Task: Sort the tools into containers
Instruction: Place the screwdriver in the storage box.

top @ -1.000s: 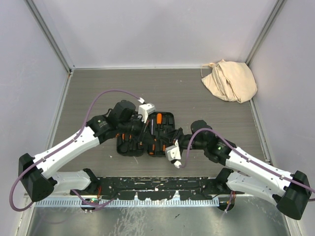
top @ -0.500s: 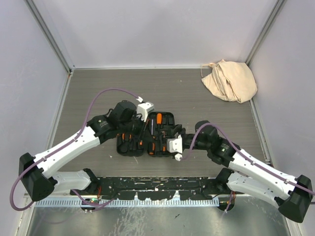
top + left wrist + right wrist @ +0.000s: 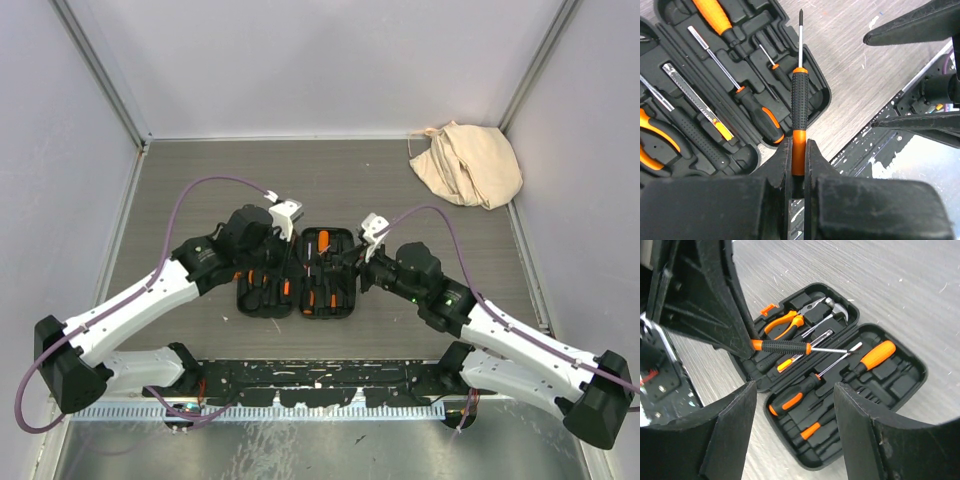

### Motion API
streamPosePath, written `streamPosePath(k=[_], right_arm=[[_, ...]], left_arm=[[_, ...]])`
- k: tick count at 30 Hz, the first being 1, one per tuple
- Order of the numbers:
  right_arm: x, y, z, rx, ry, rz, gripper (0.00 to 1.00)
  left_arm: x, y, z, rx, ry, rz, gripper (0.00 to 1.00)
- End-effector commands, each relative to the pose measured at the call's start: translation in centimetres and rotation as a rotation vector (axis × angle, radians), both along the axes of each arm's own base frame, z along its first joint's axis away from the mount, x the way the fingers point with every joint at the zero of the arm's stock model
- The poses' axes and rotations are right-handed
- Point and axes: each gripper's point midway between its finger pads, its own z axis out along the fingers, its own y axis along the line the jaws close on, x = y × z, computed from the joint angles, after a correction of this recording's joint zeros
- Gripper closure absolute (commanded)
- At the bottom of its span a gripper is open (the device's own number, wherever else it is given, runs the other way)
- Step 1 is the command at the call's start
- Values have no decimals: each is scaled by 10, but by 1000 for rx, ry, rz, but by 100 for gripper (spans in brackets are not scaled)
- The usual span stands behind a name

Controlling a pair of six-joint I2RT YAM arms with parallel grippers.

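The tool case (image 3: pixel 322 292) lies open just toward 6 o'clock from the middle of the table (image 3: pixel 330 180). Walls (image 3: pixel 300 70) close the table at 9, 12 and 3 o'clock, and a black rail (image 3: pixel 320 375) runs along the 6 o'clock edge. The widest bare room is the band toward 12 o'clock. A beige cloth bag (image 3: pixel 466 163) fills the 1 o'clock corner, well apart from the case. Both arms reach in over the case, one from 8 o'clock and one from 4 o'clock. The case is black, a rounded rectangle spread flat in two halves, with moulded slots holding orange-and-black tools. The top view shows the layout but hides both grips. The left wrist view shows the left gripper (image 3: pixel 798 150) clamped narrow on the orange end of a screwdriver (image 3: pixel 798 100), whose tip points to 12 o'clock above the case's rim. The right wrist view shows the right gripper (image 3: pixel 795 387) with its fingers spread wide and nothing between them, above the case. Only this view shows the small orange latch (image 3: pixel 768 309) and the hammer (image 3: pixel 837 305) in the far half.
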Motion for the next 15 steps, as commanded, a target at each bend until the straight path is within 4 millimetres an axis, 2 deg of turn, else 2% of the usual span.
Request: streamPosePath(k=[1, 3, 8, 15], right_arm=[[8, 8, 24, 259, 184, -129, 33], [8, 11, 28, 298, 214, -138, 35], [29, -4, 26, 396, 383, -373, 41], [36, -6, 38, 706, 571, -475, 45]], left_arm=[[15, -2, 19, -62, -75, 72, 100], [17, -1, 21, -65, -79, 85, 100], [19, -1, 20, -79, -70, 120, 100], [20, -5, 21, -129, -55, 152, 100]])
